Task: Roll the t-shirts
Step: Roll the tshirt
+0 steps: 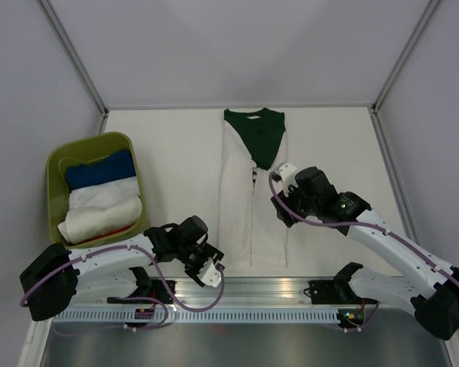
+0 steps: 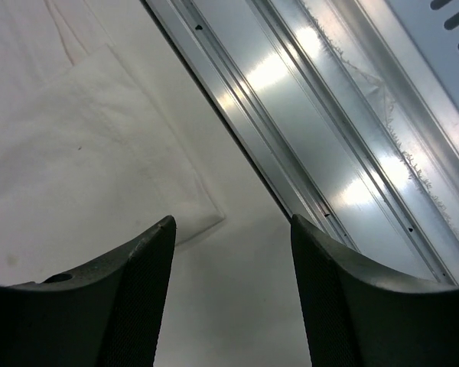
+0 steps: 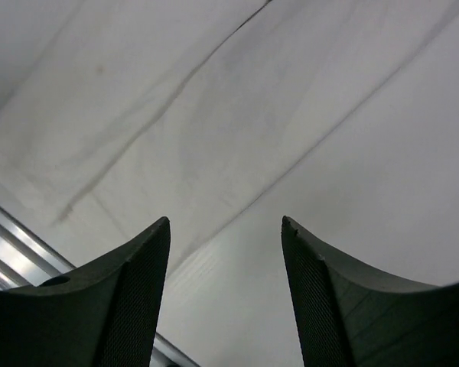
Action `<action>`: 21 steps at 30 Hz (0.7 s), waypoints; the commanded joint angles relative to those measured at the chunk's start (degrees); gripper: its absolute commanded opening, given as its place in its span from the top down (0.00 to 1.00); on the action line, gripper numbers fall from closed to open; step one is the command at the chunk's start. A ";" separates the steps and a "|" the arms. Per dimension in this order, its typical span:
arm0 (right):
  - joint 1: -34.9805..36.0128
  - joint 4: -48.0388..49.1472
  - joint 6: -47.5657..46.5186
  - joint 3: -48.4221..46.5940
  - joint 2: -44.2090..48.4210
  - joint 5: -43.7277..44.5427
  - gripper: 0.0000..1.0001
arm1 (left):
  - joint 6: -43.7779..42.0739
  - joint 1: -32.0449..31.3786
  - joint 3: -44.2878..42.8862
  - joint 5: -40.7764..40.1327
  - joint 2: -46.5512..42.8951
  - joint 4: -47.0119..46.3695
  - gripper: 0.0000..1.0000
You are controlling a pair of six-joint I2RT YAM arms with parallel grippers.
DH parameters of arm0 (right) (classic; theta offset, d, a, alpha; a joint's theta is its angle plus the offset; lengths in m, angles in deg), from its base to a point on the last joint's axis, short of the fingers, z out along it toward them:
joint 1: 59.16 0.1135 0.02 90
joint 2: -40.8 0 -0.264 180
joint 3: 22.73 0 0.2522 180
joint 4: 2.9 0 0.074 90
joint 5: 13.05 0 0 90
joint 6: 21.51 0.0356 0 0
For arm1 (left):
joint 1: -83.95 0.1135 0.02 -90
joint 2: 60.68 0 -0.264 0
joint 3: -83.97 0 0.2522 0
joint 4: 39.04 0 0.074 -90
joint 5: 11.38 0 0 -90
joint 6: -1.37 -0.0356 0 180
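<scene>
White t-shirt [image 1: 249,218] lies flat in a long strip mid surface [image 1: 176,153], ready to roll. L fingers [image 1: 211,271] wide open, empty, by its near corner to start; R fingers [image 1: 284,173] open, empty, over its right edge.

Both arms reach inward, and both grippers are spread wide and hold nothing.

Seen from above, the black-and-white jointed left arm [image 1: 99,264] starts at its base at 8 o'clock and stretches low toward 3 o'clock. Its wrist is bent so that the black two-finger left gripper [image 2: 231,229] angles toward 5 o'clock. The matching black-and-white right arm [image 1: 398,241] runs from its base at 4 o'clock toward 10 o'clock. It ends in the black two-finger right gripper [image 3: 226,225], just to the 3 o'clock side of the frame's centre. In each wrist view the two dark, textured fingers [image 2: 149,306] stand well apart.
</scene>
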 commanded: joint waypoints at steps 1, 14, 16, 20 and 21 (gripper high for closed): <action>-0.07 2.21 -24.11 7.53 5.89 -14.19 0.34 | -7.91 -0.57 0.77 -0.11 1.86 -4.30 0.34; 15.21 -2.19 -60.88 22.84 8.64 -16.93 0.32 | -6.68 -0.48 -0.82 -2.67 5.82 -5.09 0.41; 16.10 -1.14 -63.08 23.81 6.28 -16.39 0.33 | -6.33 -0.48 -0.91 -2.67 6.17 -5.53 0.43; 16.27 4.05 -63.00 25.48 3.28 -17.35 0.34 | -6.85 -0.30 -0.99 -2.58 6.88 -6.06 0.51; 16.36 5.10 -62.82 25.92 2.66 -17.96 0.34 | -7.20 -0.22 -1.17 -2.49 7.23 -6.06 0.51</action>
